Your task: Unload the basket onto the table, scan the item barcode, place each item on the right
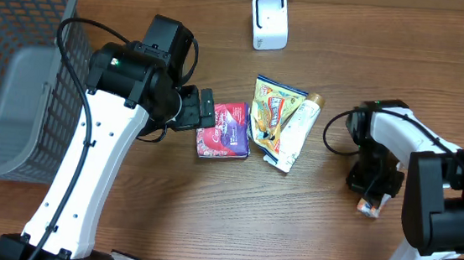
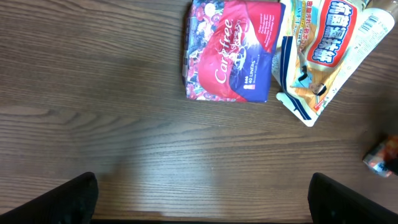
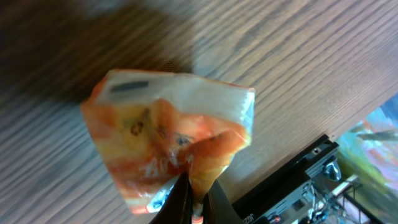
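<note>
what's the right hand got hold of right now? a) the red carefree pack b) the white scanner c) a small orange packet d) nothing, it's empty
C: in the right wrist view the right hand is pinched shut on the orange packet, while the red pack lies untouched on the table.
</note>
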`<act>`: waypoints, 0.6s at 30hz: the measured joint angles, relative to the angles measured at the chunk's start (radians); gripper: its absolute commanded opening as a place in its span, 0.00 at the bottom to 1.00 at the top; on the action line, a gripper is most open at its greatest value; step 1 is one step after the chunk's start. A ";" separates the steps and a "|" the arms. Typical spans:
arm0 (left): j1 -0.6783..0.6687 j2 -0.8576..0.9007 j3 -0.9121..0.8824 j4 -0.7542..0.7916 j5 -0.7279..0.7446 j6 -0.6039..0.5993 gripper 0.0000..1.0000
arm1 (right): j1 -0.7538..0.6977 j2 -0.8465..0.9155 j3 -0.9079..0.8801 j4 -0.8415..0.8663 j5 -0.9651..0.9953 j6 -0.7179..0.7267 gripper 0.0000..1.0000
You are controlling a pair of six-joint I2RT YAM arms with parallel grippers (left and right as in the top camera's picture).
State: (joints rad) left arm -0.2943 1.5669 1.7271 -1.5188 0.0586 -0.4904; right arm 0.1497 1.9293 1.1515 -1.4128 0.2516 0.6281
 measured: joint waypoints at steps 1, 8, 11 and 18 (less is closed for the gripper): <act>0.000 0.000 0.000 0.000 0.000 0.000 1.00 | 0.017 0.001 0.025 -0.022 -0.001 0.000 0.04; 0.000 0.000 0.000 0.000 0.000 0.000 1.00 | 0.142 0.003 0.176 -0.081 -0.001 -0.001 0.06; 0.000 0.000 0.000 0.000 0.000 0.000 1.00 | 0.210 0.007 0.177 -0.074 -0.013 -0.001 0.06; 0.000 0.000 0.000 0.000 0.000 0.000 1.00 | 0.298 0.010 0.177 0.088 -0.031 0.012 0.04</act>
State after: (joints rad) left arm -0.2943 1.5669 1.7271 -1.5188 0.0586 -0.4904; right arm 0.4480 1.9388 1.3289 -1.3251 0.2203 0.6399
